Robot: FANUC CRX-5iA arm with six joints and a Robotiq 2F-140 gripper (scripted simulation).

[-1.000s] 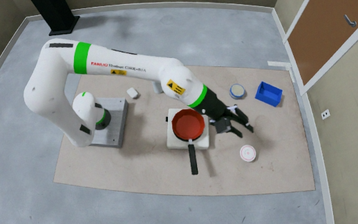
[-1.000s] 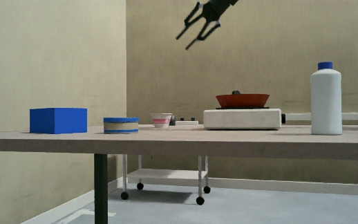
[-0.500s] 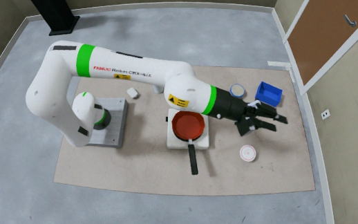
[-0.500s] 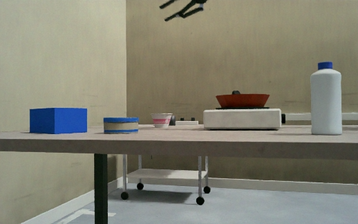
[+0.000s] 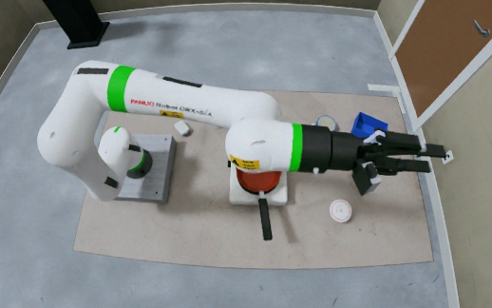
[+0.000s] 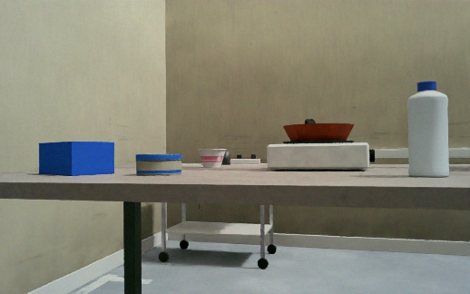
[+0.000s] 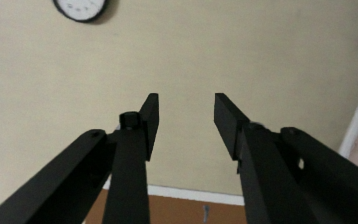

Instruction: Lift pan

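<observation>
a: top view first — where's the pan (image 5: pixel 258 181)?

b: on the white hot plate (image 5: pixel 281 195) near the middle of the table (image 5: pixel 142 247), its red bowl half hidden under the arm's wrist. the black handle (image 5: pixel 265 219) sticks out over the table toward the near edge.

a: and the gripper (image 5: pixel 429 158)?

b: well apart from the pan, stretched out level past the table's far right side, pointing at the wall. it touches nothing.

a: fingers?

b: partly spread, nothing between them. in the wrist view the two black pads (image 7: pixel 150 117) stand apart with bare beige wall in the gap, and a round clock (image 7: pixel 80 7) shows at the upper left.

a: what else is on the table?

b: a blue box (image 5: pixel 368 125) and a blue-rimmed round tin (image 5: pixel 327 122) just behind the gripper's body, a small white cup with pink rings (image 5: pixel 340 210) in front of it, and a small white block (image 5: pixel 181 127) near the arm's base plate (image 5: pixel 163 143).

a: exterior view?

b: pan sits flat on the hot plate, between the cup and a white bottle with a blue cap (image 6: pixel 427 132). no arm in that view.
</observation>
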